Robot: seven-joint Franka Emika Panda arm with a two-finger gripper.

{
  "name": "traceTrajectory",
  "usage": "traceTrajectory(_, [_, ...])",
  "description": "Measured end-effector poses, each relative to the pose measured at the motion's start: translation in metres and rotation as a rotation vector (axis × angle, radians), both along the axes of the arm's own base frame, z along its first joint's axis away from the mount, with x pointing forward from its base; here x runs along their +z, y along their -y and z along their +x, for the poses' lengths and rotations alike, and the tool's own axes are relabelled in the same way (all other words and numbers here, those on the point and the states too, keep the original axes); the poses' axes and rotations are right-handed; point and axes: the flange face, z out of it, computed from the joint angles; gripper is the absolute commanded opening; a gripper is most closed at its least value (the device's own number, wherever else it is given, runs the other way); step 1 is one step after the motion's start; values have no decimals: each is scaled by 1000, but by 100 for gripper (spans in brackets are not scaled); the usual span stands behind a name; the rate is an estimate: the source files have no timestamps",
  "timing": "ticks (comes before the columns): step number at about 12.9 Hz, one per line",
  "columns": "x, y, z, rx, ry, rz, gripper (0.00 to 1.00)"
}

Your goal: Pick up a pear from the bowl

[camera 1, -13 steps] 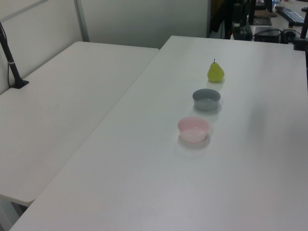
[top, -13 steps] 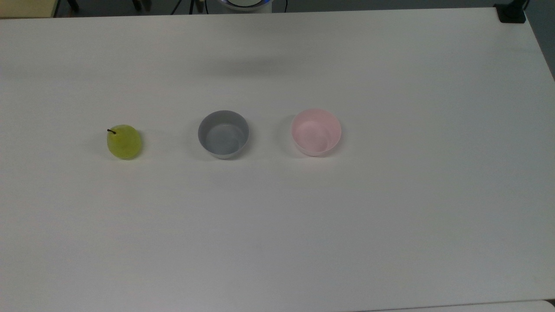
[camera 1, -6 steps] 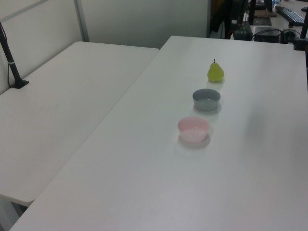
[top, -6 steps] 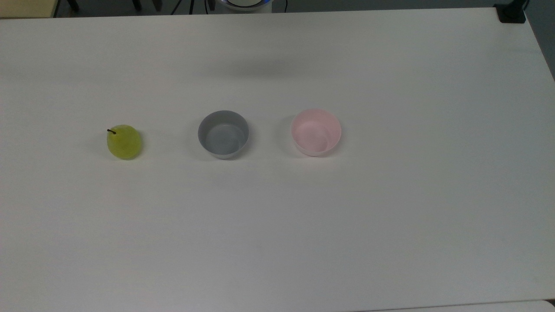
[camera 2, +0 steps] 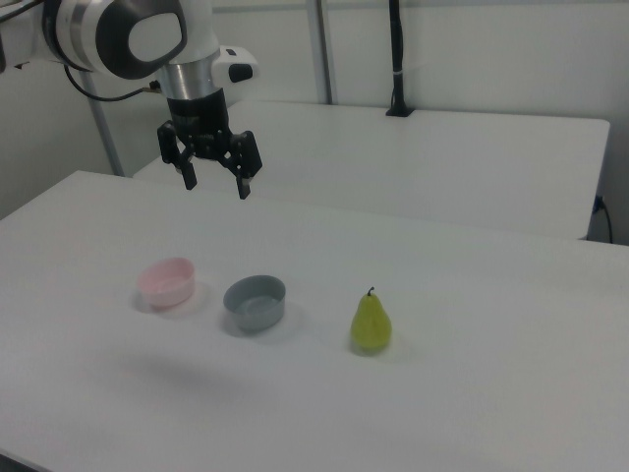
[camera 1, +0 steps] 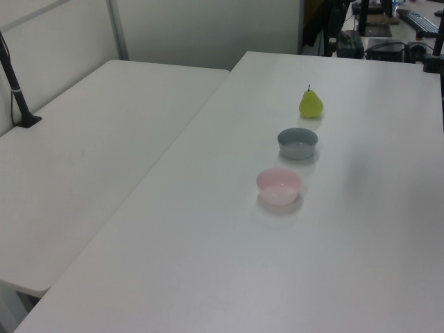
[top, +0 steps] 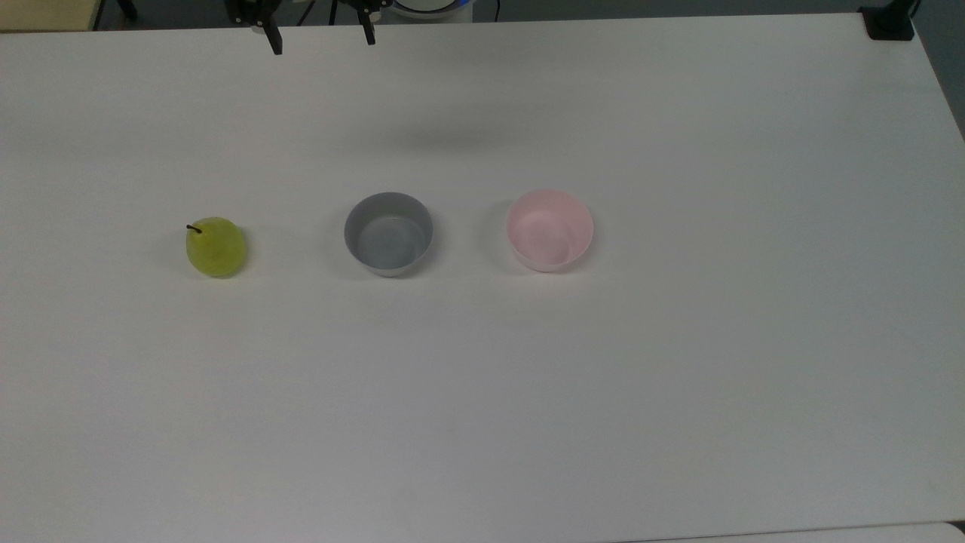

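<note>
The yellow-green pear (top: 216, 247) (camera 1: 311, 105) (camera 2: 371, 324) stands upright on the bare white table, outside both bowls. The pale pink bowl (top: 584, 226) (camera 1: 279, 186) (camera 2: 166, 281) is empty and sits at the other end of the row. My gripper (top: 324, 44) (camera 2: 216, 189) hangs open high above the table with nothing between its fingers. In the top view it is at the top edge, above the space between the pear and the grey bowl. In the right view it hovers above and behind the bowls.
An empty grey bowl (top: 388, 234) (camera 1: 297, 142) (camera 2: 255, 301) stands between the pear and the pink bowl. A second white table (camera 1: 83, 152) adjoins this one. A black post base (top: 889, 23) sits at the top view's top right corner.
The gripper's two fingers have come into the top view at its top edge. The pear and both bowls have not moved.
</note>
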Motion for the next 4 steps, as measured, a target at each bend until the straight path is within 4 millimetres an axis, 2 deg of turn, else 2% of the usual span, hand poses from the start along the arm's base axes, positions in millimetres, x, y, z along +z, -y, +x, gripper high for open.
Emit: traceTrajectory(4, [0, 0, 0, 25, 2, -2, 100])
